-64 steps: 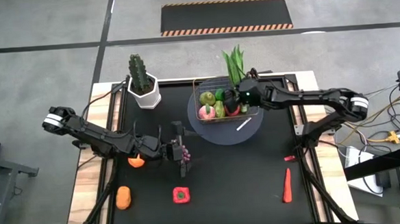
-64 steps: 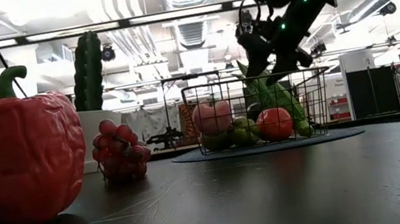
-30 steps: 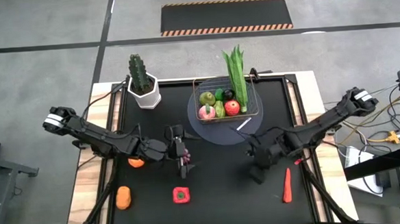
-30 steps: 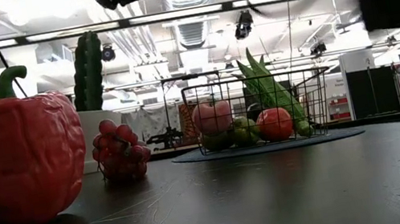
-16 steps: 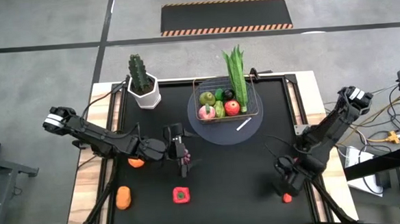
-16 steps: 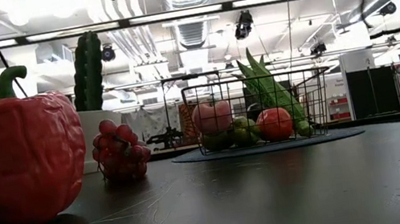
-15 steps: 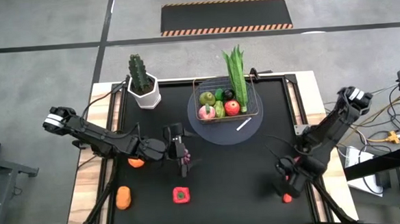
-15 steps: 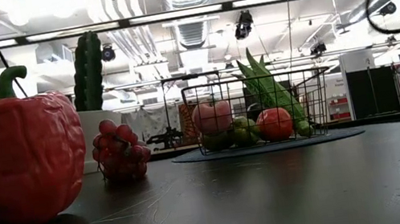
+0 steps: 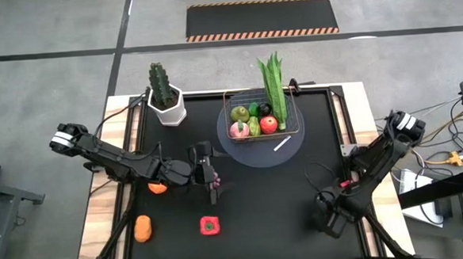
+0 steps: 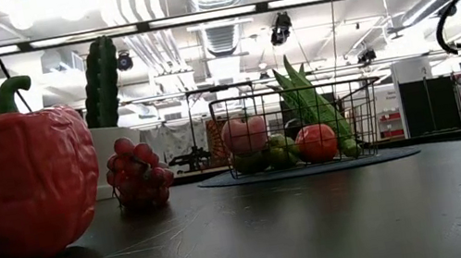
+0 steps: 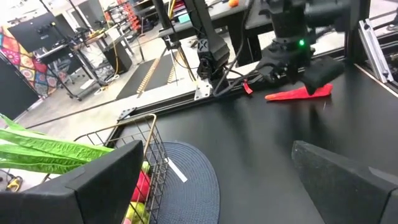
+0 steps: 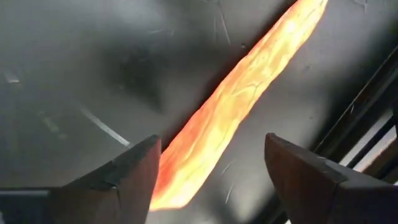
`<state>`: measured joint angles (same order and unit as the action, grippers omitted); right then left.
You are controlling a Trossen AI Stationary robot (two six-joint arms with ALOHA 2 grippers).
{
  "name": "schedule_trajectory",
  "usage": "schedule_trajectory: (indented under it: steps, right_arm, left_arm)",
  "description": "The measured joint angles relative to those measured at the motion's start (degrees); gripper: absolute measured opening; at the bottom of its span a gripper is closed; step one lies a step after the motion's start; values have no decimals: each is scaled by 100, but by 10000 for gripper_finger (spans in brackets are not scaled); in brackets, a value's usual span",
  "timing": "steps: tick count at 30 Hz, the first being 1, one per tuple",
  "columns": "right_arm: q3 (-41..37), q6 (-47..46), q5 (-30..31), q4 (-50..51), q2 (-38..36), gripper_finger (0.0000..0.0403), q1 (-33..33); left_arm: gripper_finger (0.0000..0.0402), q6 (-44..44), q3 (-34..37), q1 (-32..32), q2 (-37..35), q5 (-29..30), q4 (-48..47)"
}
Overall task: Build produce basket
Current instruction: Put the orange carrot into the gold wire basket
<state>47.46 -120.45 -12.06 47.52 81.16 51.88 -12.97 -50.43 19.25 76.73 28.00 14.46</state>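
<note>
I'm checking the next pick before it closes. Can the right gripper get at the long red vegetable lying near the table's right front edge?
Probably yes. The right gripper hangs directly over the long red vegetable, fingers open on either side of it, and nothing lies between them. It sits close to the table's edge rail, which may crowd one finger.

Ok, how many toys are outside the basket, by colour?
Orange toys: 2
Red: 2, pepper and long chilli under the right gripper
Purple: 1, grapes beside the left gripper
Total: 5
</note>
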Motion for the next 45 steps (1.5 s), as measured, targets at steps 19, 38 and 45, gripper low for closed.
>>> schedule_trajectory:
  steps: [19,38,45]
  right_arm:
    - [7,940,1042,-464,-118,29,-2]
    - [555,7114,7978,-2196,-1168,32,-822]
    - [562,9137,8418,-3414,-1167,32,-2227]
  left_arm:
    - [393,-945,-85,-2,-51,109,310]
    - [393,-1165,144,0,-334,105,424]
    - [393,-1294,144,-2,-361,112,439]
